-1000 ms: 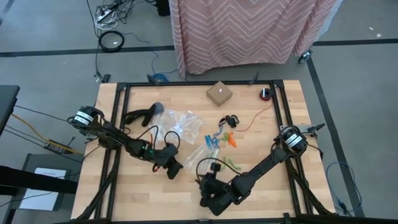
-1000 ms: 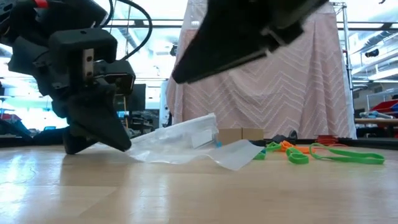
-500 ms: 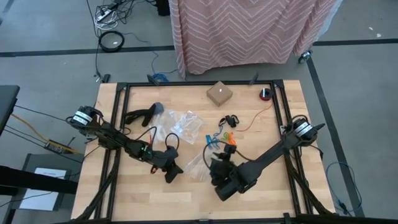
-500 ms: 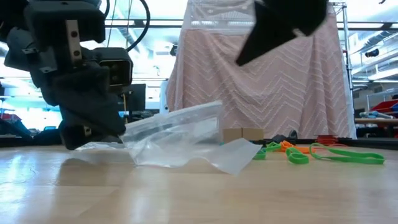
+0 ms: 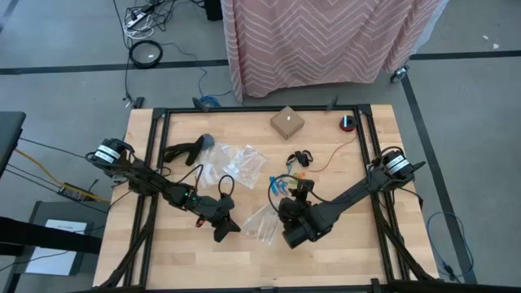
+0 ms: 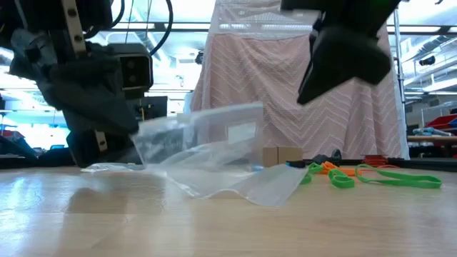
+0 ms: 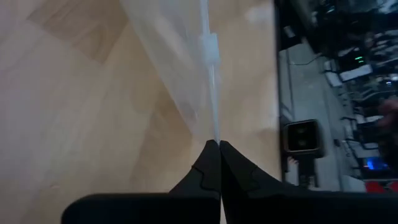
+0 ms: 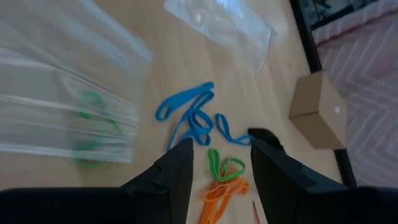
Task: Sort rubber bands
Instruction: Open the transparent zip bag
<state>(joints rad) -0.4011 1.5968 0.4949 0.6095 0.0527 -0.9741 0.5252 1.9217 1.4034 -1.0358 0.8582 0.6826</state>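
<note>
Loosely piled, the thin floppy rubber bands (image 8: 198,121) in blue, green and orange lie centre-frame in the high view, just right of the clear plastic zip bag (image 5: 262,220); green ones already show inside the bag in the right wrist view. They look light, soft and likely to snag one another, so pinching a single strand at the pile's edge seems best. The right gripper (image 8: 214,162) hovers over the pile, fingers parted, holding nothing. The left gripper (image 7: 214,146), lower centre-left, is clamped on the bag's edge, lifting it off the wooden table (image 5: 342,260). A second crumpled clear bag (image 5: 238,161) and a small cardboard box (image 5: 286,123) sit further up; neither blocks the pile.
</note>
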